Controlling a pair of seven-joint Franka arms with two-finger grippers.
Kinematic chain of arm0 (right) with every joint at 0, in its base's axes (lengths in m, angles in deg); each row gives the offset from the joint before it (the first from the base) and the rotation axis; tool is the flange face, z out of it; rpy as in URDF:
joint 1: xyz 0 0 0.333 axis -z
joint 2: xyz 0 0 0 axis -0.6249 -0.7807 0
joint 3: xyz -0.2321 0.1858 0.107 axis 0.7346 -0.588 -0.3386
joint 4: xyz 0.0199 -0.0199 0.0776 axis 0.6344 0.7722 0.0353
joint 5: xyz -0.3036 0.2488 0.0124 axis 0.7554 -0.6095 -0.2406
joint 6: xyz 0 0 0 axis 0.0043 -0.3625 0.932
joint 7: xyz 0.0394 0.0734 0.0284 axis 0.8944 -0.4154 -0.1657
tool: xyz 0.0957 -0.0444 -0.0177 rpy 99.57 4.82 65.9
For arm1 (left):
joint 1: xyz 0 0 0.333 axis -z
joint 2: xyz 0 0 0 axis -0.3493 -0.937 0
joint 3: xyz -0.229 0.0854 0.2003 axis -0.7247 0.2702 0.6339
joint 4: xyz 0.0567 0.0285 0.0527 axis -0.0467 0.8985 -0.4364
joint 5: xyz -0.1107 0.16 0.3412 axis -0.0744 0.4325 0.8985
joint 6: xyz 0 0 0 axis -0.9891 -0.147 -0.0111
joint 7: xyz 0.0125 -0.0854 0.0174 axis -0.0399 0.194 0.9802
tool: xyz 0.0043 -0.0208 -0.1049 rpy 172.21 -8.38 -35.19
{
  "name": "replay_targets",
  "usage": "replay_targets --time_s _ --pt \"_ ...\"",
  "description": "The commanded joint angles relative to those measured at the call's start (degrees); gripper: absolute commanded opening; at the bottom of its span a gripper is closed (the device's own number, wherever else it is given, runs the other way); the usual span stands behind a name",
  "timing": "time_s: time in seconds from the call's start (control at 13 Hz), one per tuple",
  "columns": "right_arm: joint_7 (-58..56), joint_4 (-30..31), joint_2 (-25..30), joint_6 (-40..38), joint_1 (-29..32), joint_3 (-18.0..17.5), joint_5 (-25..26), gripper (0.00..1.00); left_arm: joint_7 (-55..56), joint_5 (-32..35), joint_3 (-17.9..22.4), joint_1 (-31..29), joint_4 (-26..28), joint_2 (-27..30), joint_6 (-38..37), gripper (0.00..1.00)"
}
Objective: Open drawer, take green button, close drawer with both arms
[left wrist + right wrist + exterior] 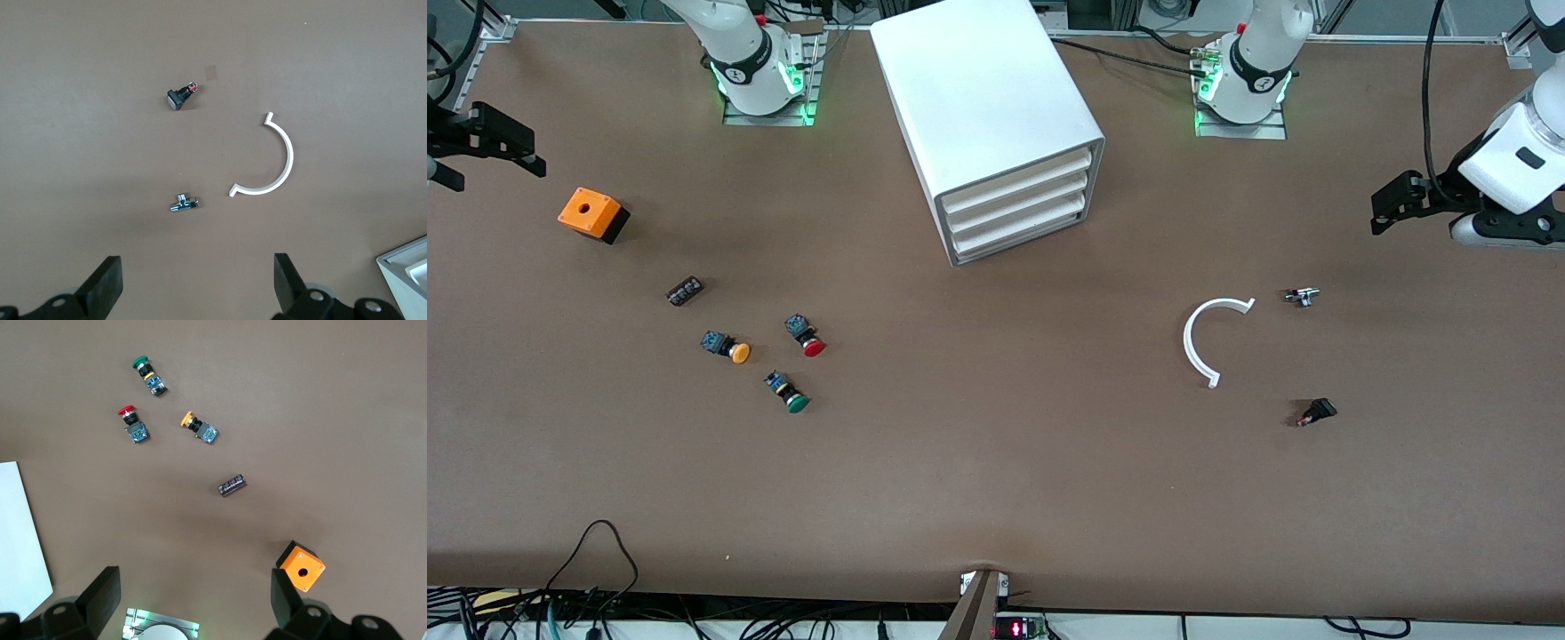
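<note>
Both arms wait, raised at the table's ends. The left gripper point(1392, 206) and right gripper point(511, 151) hang with jaws spread, empty. The drawer point(1021, 233) sits shut in the cabinet point(987, 116). The green button point(787, 392) lies on the table near the red-capped button point(805, 335).

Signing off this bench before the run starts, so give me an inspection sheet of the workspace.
Surface: brown table, flat, no spills seen.
Job's things: white cabinet, all drawers shut, the lowest drawer included; green button lies on the table, not in a drawer, nearer the front camera than the red button and orange button.
Clutter: orange box, small dark part, white curved piece, small metal part, small black part.
Grippers: left gripper and right gripper open, empty, waiting at the table's ends.
Cables: along the table edges only.
Surroundings: some equipment at the table's edge.
</note>
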Motion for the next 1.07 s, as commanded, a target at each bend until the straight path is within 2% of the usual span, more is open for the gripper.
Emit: replay_targets --time_s 0.0,0.31,1.0 --pt "1.32 1.56 2.02 0.22 0.03 -0.71 0.22 1.0 0.11 -0.95 1.15 1.31 -0.37 -0.49 0.23 1.0" --pt "0.88 1.47 2.01 -1.01 0.03 -0.45 0.22 1.0 -0.42 -0.86 1.06 1.22 -5.03 -4.26 -0.13 1.0" --pt "-4.57 0.15 1.13 -2.6 -0.58 -0.71 0.22 1.0 -0.24 0.19 0.53 1.13 -5.03 -4.18 -1.88 1.0"
